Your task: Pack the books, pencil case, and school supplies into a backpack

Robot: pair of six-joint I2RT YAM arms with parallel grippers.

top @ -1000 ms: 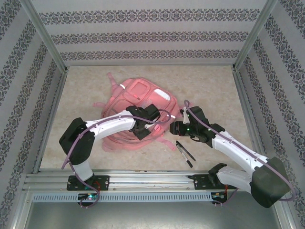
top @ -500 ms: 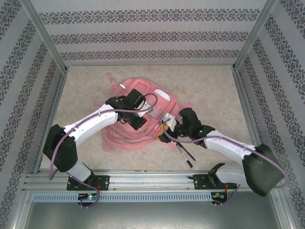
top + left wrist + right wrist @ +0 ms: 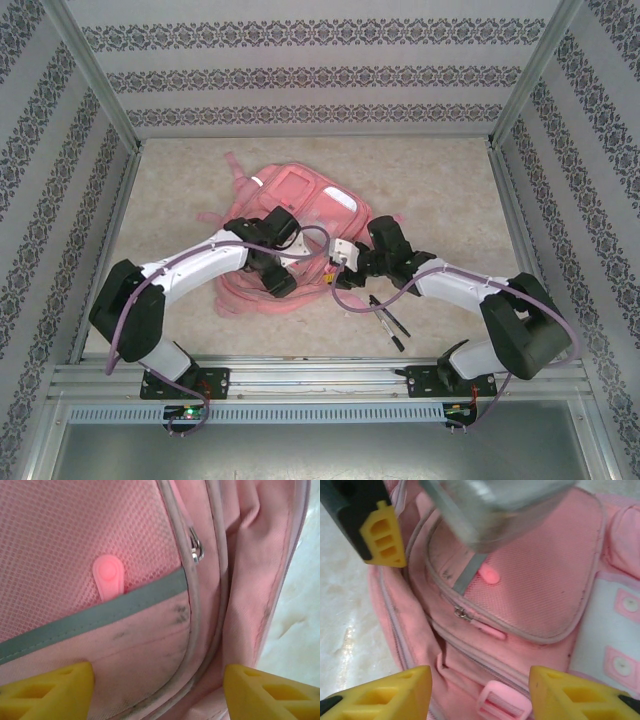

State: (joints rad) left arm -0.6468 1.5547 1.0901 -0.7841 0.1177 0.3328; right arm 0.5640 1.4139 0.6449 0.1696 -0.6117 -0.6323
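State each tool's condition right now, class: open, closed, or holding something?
Left tool: open, holding nothing.
Right tool: open, holding nothing.

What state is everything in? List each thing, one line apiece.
backpack: lying on the table, front face up.
pens: lying on the table beside the backpack, unpacked.
left gripper: open, over the backpack's front.
right gripper: open, empty, over the backpack.

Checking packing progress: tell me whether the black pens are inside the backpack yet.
No, both black pens lie on the table beside the backpack.
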